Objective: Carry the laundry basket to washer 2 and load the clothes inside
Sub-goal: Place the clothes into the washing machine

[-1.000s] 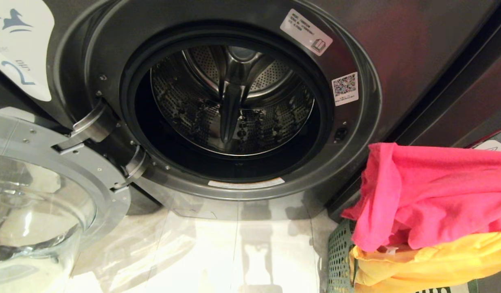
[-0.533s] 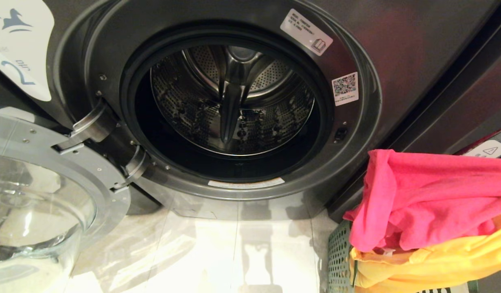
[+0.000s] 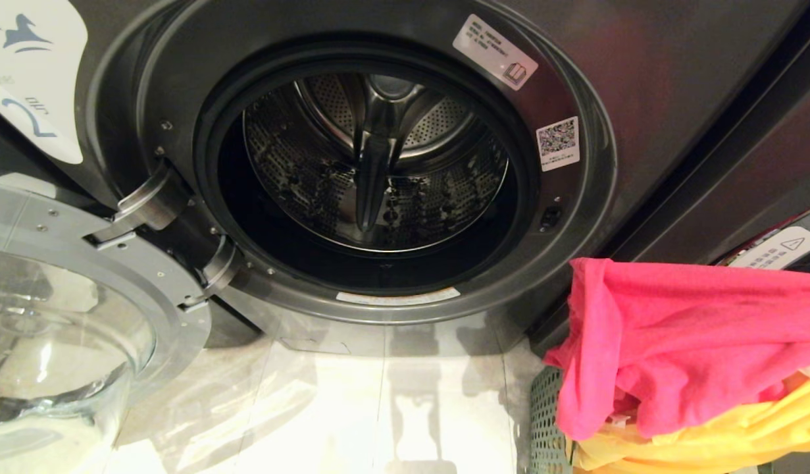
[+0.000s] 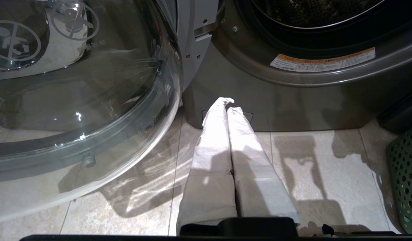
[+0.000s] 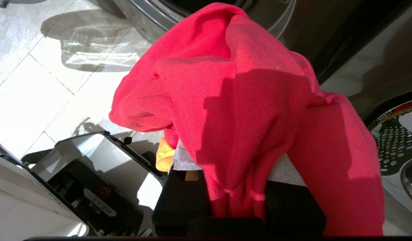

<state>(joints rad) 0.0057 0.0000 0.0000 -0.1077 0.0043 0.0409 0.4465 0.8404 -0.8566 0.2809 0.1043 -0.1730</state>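
Washer 2 (image 3: 648, 72) fills the head view, dark grey, its drum (image 3: 378, 164) bare and its label (image 3: 29, 85) at the upper left. At the lower right stands the green laundry basket (image 3: 546, 421), holding the clothes. My right gripper (image 5: 237, 187) is shut on the magenta-pink garment (image 3: 681, 329), which drapes over its white-padded fingers (image 5: 185, 160) and hides them in the head view. The yellow-orange garment (image 3: 707, 441) lies under it in the basket. My left gripper (image 4: 227, 103) is shut and holds nothing, well above the floor before the washer's base.
The washer's glass door (image 3: 62, 309) stands swung open at the left, close beside my left gripper. Pale floor tiles (image 3: 352, 408) lie between the door and the basket (image 4: 405, 180). Part of my own base (image 5: 92, 187) shows in the right wrist view.
The pink garment has shifted left towards the washer opening and hangs lower, covering more of the yellow one. The left arm, washer and basket have not moved.
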